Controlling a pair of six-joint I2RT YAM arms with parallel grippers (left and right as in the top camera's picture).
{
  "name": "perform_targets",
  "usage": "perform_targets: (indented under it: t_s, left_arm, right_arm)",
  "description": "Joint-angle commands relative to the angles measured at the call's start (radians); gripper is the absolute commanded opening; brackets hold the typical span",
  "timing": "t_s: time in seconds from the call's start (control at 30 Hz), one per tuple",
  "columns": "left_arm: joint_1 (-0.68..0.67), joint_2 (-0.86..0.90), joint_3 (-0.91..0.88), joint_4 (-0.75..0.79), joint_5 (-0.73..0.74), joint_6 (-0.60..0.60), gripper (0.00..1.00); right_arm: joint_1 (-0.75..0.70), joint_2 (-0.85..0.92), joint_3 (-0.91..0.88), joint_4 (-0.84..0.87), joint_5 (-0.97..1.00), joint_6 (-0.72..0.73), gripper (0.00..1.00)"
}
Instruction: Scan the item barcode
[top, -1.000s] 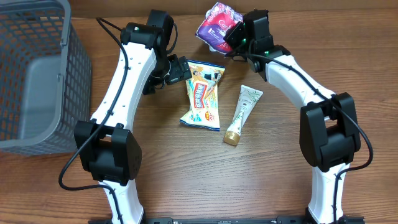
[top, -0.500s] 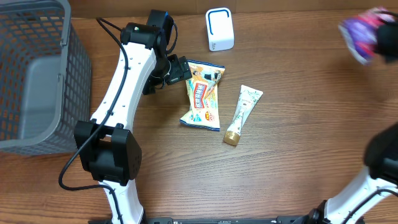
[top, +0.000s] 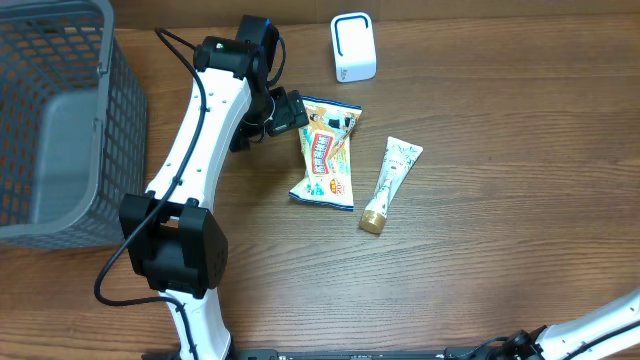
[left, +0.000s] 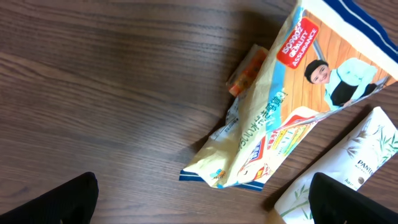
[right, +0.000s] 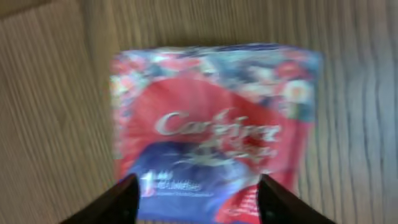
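Overhead: grey basket (top: 120, 110) far left; left pincer (top: 288, 112) wide; right pincer (right: 199, 199) out of view.

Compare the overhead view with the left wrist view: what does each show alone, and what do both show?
Only the overhead view shows the grey plastic mesh basket and the small white box with a blue ring. Only the left wrist view shows a small orange item tucked partly under the yellow printed snack packet. Both show that packet, the white tube with a gold cap and the brown wooden table.
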Motion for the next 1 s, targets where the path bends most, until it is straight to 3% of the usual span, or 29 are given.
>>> perform_targets:
  t_s: [0.0,0.23,0.43,0.47,0.63,0.8,0.97]
  left_arm:
    - [-0.007,-0.005,0.011,0.013,0.006,-0.013,1.0]
    - [0.003,-0.005,0.011,0.043,0.002,-0.014,1.0]
    - [0.117,-0.005,0.011,0.04,0.008,-0.153,1.0]
    - [0.159,-0.005,0.011,0.04,0.014,-0.167,1.0]
    - [0.229,-0.005,0.011,0.045,-0.02,-0.166,1.0]
    - [0.273,-0.005,0.011,0.044,-0.181,-0.238,1.0]
    - [0.317,-0.005,0.011,0.04,-0.181,-0.246,1.0]
  right_arm:
    - [0.009,-0.02,0.021,-0.018,-0.054,-0.046,0.7]
    - [0.111,-0.105,0.069,-0.063,-0.644,-0.35,0.73]
    - [0.397,-0.119,0.062,-0.223,-0.697,-0.59,0.73]
    - [0.514,-0.119,0.061,-0.254,-0.692,-0.65,0.73]
    - [0.877,-0.118,0.058,-0.249,-0.515,-0.631,0.72]
    - [1.268,-0.103,0.028,-0.128,-0.201,-0.399,0.74]
    - [1.508,-0.058,0.026,-0.016,0.05,-0.268,0.78]
